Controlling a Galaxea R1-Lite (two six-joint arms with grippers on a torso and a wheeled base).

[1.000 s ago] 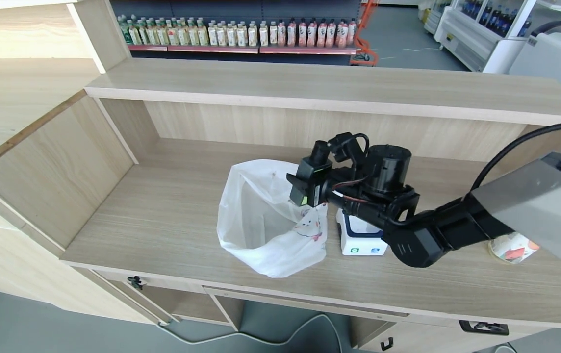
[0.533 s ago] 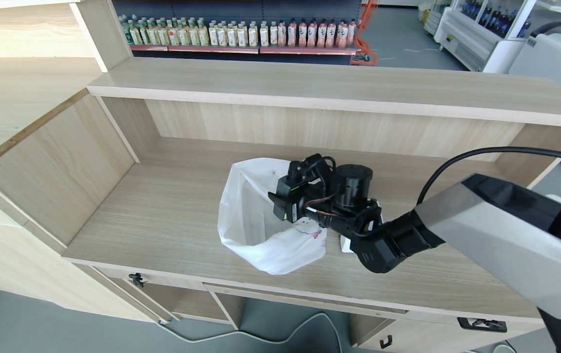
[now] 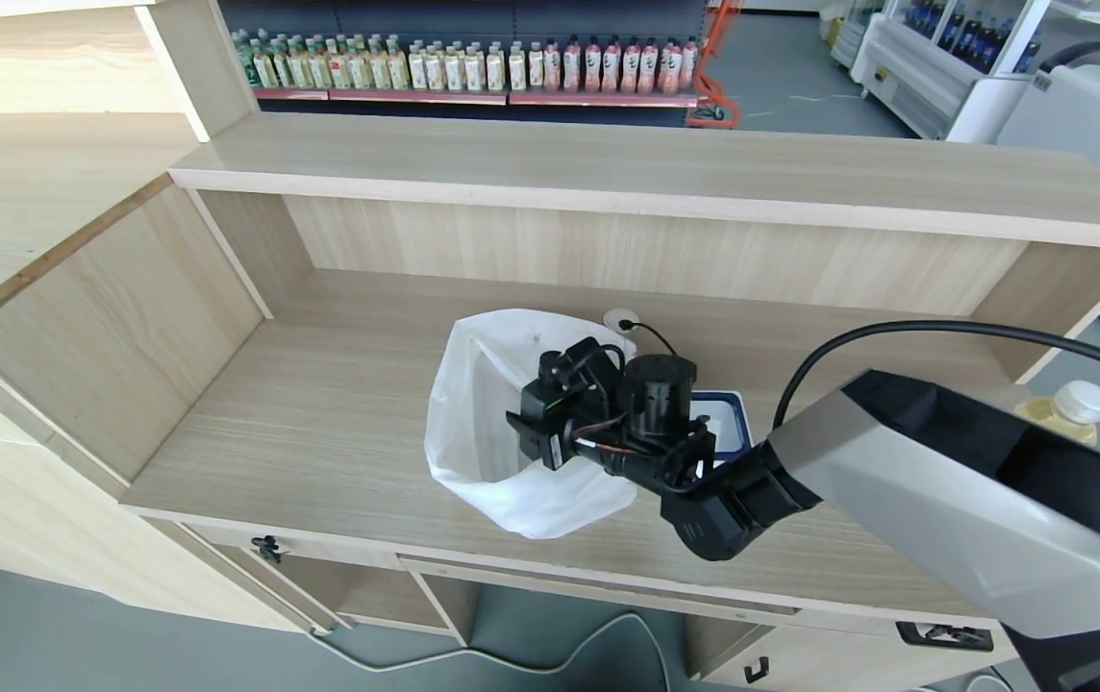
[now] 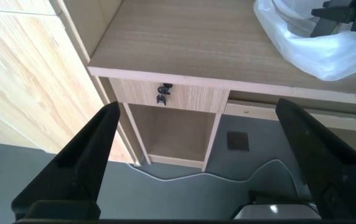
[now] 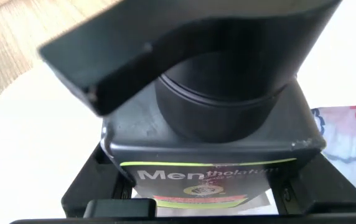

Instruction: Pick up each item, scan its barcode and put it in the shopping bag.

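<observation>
Head view: my right gripper (image 3: pixel 538 434) is hanging in the mouth of the shopping bag (image 3: pixel 473 384), beside the scanner (image 3: pixel 728 423). Right wrist view: it is clamping a black bottle (image 5: pixel 215 146) across its body, under the cap; I am judging it light, stiff and slick-sided. Left wrist view: my left gripper (image 4: pixel 196 112) is hanging spread wide before the counter (image 4: pixel 184 37).

Print on bottle (image 5: pixel 209 152): white brand wordmark across front; below it sm. round emblem on black, red strip under. Labels on drink bottles (image 3: pixel 473 67), shelf (image 3: pixel 473 96) far behind: too sm. to read.
</observation>
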